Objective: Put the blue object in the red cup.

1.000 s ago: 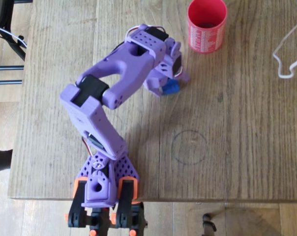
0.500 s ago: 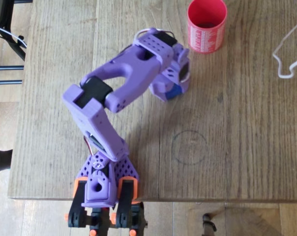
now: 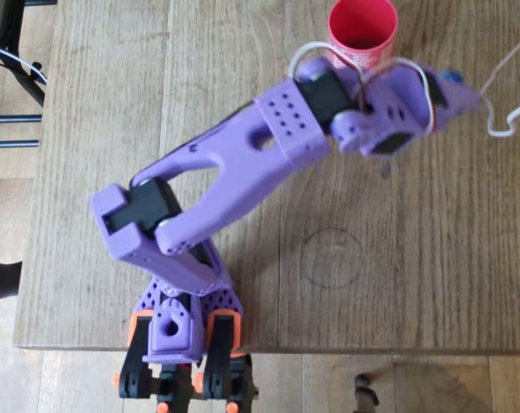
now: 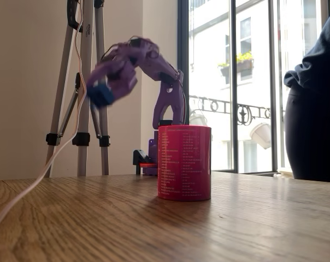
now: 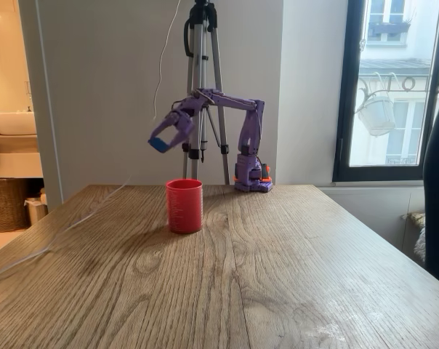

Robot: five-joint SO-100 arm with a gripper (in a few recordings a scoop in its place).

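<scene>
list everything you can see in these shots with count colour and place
red cup: 1, red with white lettering, upright on the table
blue object: 1, blue, held in the air above the table, not over the cup
white cable: 1, white, lying on the table near an edge
table: 1, light wood, with a pencilled circle
tripod: 1, grey, behind the table
person: 1, dark clothes, at the frame edge
arm: 1, purple, orange base clamps
pincer: 1, purple, raised, shut on the blue object

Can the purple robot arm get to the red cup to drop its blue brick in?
Probably yes. The gripper holds the blue brick in the air, a little to one side of the red cup, whose open top is uncovered.
</scene>
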